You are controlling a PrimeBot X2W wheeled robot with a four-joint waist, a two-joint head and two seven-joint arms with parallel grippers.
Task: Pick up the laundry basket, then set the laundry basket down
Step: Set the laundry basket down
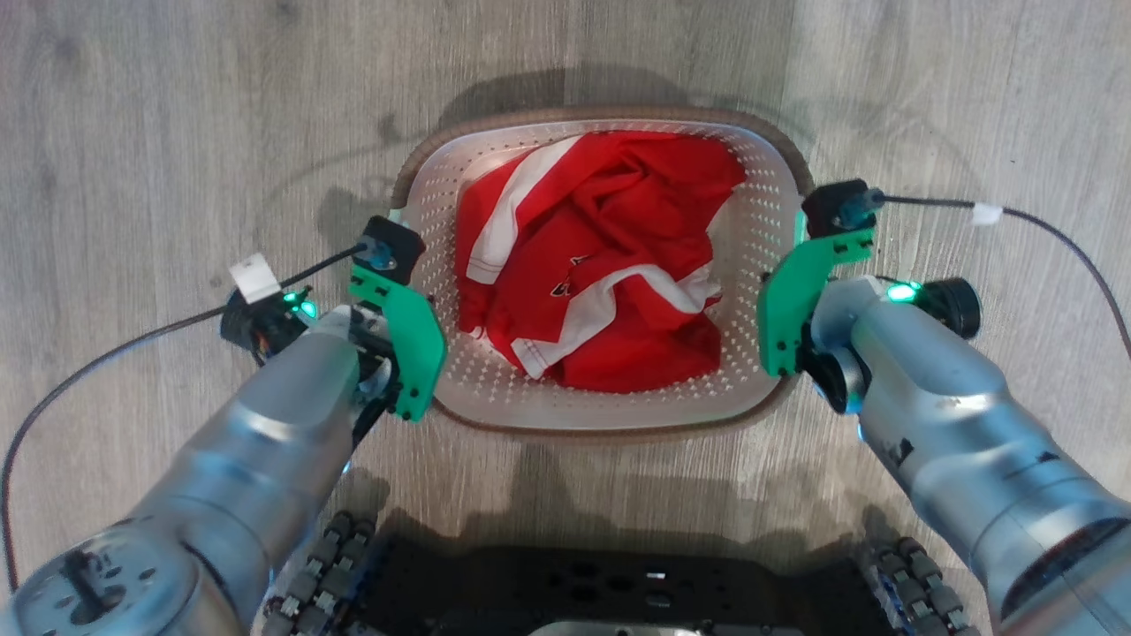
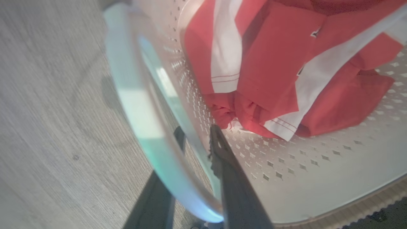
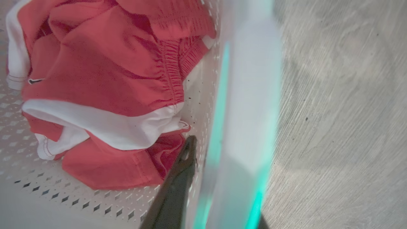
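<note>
Head view: the laundry basket (image 1: 601, 431) sits in the middle of the picture over a pale wood-grain floor (image 1: 177, 132), just ahead of the robot's dark wheeled base (image 1: 618, 583). Whether it rests on the floor or hangs clear of it cannot be told. A crumpled red garment with white stripes (image 1: 601, 265) lies inside. The left gripper (image 1: 398, 344), under its green mount, meets the basket's left side, and the right gripper (image 1: 791, 309) meets the right side, so the basket is between the two arms. The fingertips themselves are hidden here. A dark cable (image 1: 106, 358) trails from the left wrist across the floor.

Left wrist view: the two dark fingers (image 2: 229, 181) straddle the basket's left wall and white handle. One runs inside against the perforated wall, and the other shows outside behind the pale band of the handle. They pinch that side between them. The red garment lies beyond the inner fingertip, on the perforated bottom.

Right wrist view: one dark finger (image 3: 178, 181) lies inside, close against the wall, its tip beside the garment's red hem. Only a dark sliver of the outer finger shows past the blurred handle at the bottom edge. The handle fills the gap between them, gripped from both sides.
</note>
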